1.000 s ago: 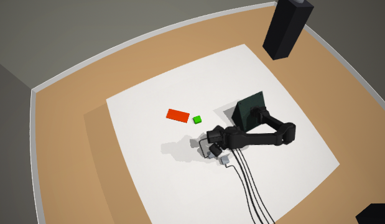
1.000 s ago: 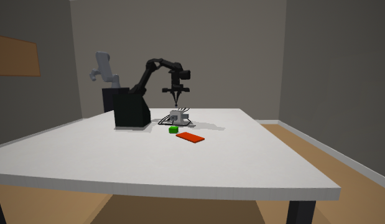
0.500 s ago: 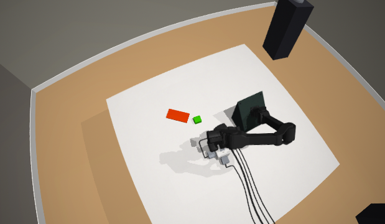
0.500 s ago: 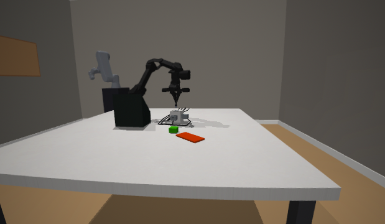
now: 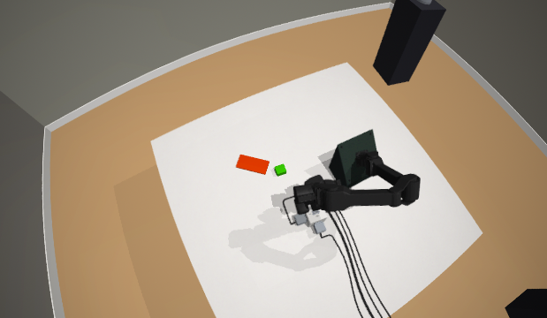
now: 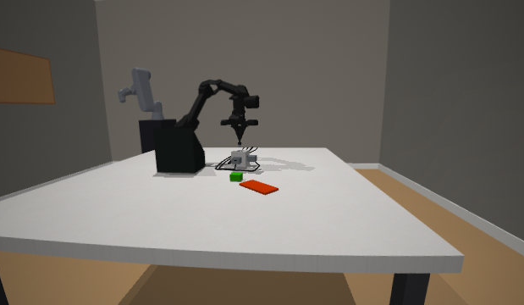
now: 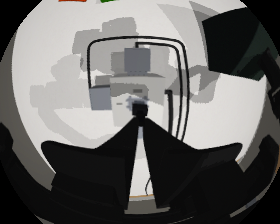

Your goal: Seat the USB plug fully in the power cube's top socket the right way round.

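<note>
The white power cube [image 5: 315, 218] [image 6: 240, 153] [image 7: 122, 115] stands on the table with dark slots in its top. My gripper [image 6: 239, 142] [image 7: 140, 121] points straight down over it and is shut on the small grey USB plug [image 6: 239, 146]. In the exterior view the plug is just above the cube's top, with a small gap. In the wrist view the fingertips cover most of the plug, so which way round it faces cannot be told. The fingertips are hidden behind the arm in the top view.
Grey plugs [image 5: 319, 227] [image 6: 252, 158] [image 7: 137, 60] with black cables stick out from the cube's sides. Cables loop around the cube and run off across the table [image 5: 255, 283] [image 6: 160, 212]. A green block [image 5: 280, 170] [image 6: 236, 176] and a red slab [image 5: 253, 164] [image 6: 259, 186] lie nearby.
</note>
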Robot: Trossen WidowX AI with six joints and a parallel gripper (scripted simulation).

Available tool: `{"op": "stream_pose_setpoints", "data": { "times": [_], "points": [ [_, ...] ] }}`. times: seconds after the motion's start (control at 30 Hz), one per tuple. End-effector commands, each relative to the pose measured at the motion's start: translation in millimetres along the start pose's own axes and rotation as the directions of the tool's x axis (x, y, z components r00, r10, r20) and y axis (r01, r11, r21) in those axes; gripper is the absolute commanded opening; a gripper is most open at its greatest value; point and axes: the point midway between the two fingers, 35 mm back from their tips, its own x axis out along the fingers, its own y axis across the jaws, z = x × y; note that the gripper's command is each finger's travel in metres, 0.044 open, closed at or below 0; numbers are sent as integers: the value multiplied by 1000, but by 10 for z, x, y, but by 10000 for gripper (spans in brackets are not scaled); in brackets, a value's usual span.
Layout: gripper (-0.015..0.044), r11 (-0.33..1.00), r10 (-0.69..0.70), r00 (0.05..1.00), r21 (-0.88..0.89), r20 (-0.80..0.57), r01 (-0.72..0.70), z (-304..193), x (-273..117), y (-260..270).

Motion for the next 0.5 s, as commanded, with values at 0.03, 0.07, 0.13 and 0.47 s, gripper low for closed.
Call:
{"op": "stream_pose_setpoints", "data": {
  "times": [0.03, 0.07, 0.13, 0.47],
  "points": [
    [0, 1000, 0, 1000, -2, -1, 0, -2, 4, 0],
    [0, 1000, 0, 1000, -3, -1, 0, -2, 5, 0],
    [0, 1000, 0, 1000, -5, -2, 0, -4, 7, 0],
    [0, 1000, 0, 1000, -12, -5, 0, -9, 19, 0]
  ]
}}
